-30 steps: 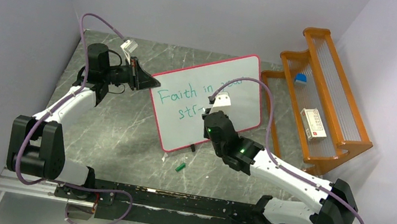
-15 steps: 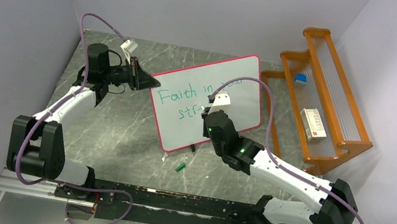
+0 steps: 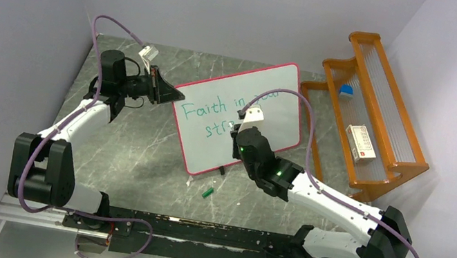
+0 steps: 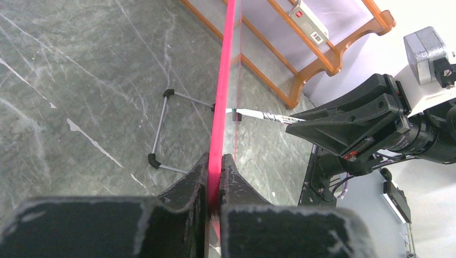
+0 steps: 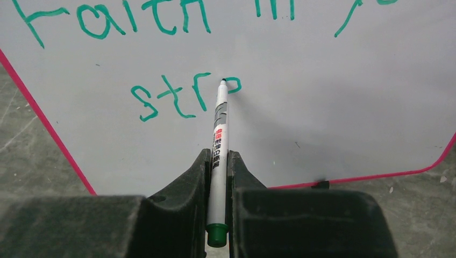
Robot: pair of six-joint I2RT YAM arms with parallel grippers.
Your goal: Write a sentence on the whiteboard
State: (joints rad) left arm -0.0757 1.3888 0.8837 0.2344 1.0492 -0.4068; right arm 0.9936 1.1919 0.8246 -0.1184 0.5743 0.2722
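The left arm [image 3: 83, 120] and the right arm [image 3: 332, 204] are built alike: smooth white link shells set between bulky matte-black joint housings. A purple-grey cable [image 3: 97, 30] runs in loose loops along each arm. Small green lights [image 3: 279, 174] glow on the right arm's black joints. A pale grey boxy camera [image 3: 255, 114] sits at each wrist, and the right one shows a dark screw head in the left wrist view. The left hand [image 4: 215, 161] and the right hand [image 5: 218, 156] have black wedge-shaped fingers with scuffed, greyish edges. A scratched black rail [image 3: 195, 230] joins the two bases.
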